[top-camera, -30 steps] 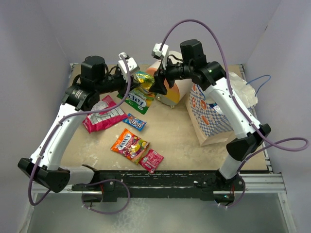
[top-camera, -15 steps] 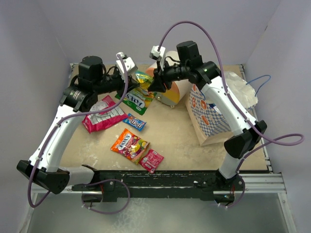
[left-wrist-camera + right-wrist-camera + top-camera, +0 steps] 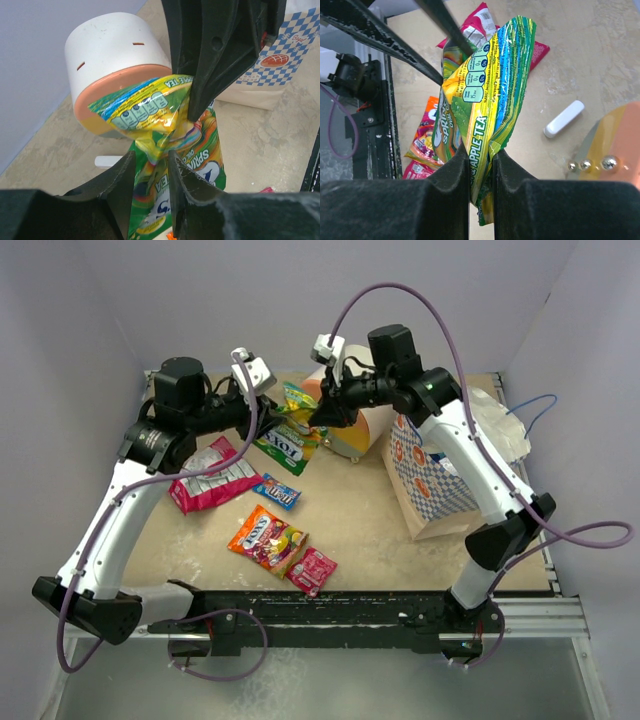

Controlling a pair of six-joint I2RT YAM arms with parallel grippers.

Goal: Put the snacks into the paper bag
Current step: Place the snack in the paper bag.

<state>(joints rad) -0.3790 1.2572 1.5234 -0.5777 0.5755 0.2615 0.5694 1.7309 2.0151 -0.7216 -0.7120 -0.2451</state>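
Note:
A yellow-green apple tea snack packet (image 3: 297, 399) hangs in the air between the two arms. My right gripper (image 3: 481, 155) is shut on one end of that packet (image 3: 490, 85). My left gripper (image 3: 151, 156) stands open, its fingers apart on either side of the packet's (image 3: 150, 110) other end. The packet's green Fox's front hangs down. More snacks lie nearer: a big pink one (image 3: 210, 480), a small blue one (image 3: 277, 491), an orange one (image 3: 266, 538) and a small pink one (image 3: 313, 571). The paper bag (image 3: 430, 480) stands at the right, behind the right arm.
A cream round drawer unit (image 3: 345, 430) with an orange face lies right behind the held packet. A small white stick (image 3: 563, 118) lies beside it. Crumpled white plastic (image 3: 500, 425) sits behind the bag. Walls close in the table at left, back and right.
The right gripper has closed on the apple tea packet. The left gripper, shut on it before, has opened and its arm has drawn slightly back to the left.

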